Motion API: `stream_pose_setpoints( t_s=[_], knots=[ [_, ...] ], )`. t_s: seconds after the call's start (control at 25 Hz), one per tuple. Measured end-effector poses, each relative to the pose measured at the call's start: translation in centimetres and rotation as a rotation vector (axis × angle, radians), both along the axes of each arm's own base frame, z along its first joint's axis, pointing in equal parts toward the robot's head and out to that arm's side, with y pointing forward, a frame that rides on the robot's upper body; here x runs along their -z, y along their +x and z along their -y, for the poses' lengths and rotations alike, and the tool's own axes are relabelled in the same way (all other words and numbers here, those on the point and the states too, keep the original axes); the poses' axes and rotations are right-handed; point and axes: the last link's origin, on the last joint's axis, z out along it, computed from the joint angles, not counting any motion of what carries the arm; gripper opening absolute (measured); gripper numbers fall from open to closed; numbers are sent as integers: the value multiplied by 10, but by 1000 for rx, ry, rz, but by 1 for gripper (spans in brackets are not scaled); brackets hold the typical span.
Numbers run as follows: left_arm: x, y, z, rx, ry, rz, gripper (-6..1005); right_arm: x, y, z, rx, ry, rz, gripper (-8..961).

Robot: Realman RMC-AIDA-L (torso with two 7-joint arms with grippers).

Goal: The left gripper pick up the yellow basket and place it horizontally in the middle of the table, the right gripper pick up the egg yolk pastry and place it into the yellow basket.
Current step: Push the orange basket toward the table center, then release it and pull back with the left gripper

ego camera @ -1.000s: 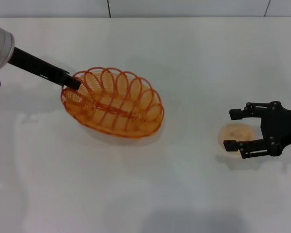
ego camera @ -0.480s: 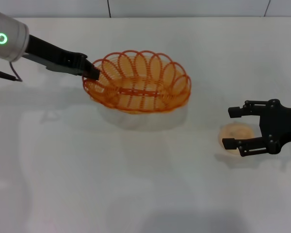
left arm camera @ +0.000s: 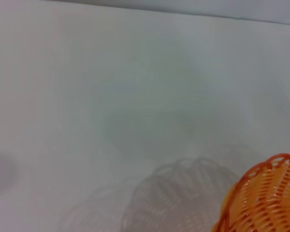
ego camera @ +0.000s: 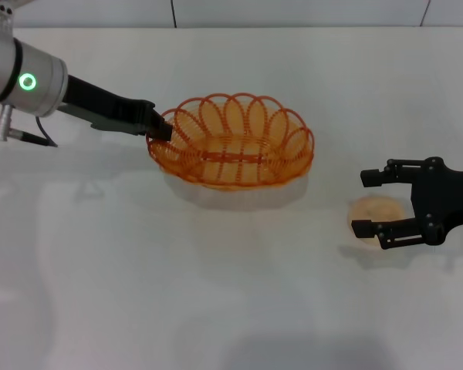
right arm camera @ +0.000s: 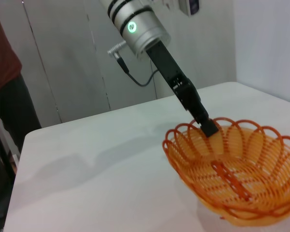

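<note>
The yellow basket (ego camera: 231,142), an oval of orange woven strands, hangs level a little above the white table (ego camera: 139,293) near the middle. My left gripper (ego camera: 163,128) is shut on its left rim and holds it up; a shadow lies under it. The basket also shows in the left wrist view (left arm camera: 263,198) and in the right wrist view (right arm camera: 237,176), where the left gripper (right arm camera: 209,126) clamps the rim. The egg yolk pastry (ego camera: 372,213) lies on the table at the right. My right gripper (ego camera: 367,202) is open, its fingers above the pastry.
The table's far edge meets a pale wall at the top of the head view. In the right wrist view a person in a dark red top (right arm camera: 2,96) stands beyond the table's far corner, in front of grey wall panels.
My left gripper has carried the basket to the right, turning it level. The right gripper has hardly moved, staying open above the pastry.
</note>
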Motion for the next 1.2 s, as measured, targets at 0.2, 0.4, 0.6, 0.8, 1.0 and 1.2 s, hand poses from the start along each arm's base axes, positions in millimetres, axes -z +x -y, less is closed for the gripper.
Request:
stream_pose_setpoints(
  t_s=[0.2,0.4,0.6,0.8,1.0,1.2],
  knots=[
    [9,-5,-1,-17,4,2,72,0,0,1,-2,-4,-2,829],
    [20,-8,1,-17,-1,3,78,1,1,2,1,-6,-3,830],
    [31,-7,2,-6,-8,8,84,1,1,2,5,-10,-5,829],
    [39,-8,4,-3,-14,6,90,2,2,2,5,-12,-5,829],
    [45,-10,5,-8,-16,2,96,2,2,3,7,-12,-6,829],
    [47,-9,6,-4,-19,2,102,2,2,3,6,-12,-5,830]
  ],
)
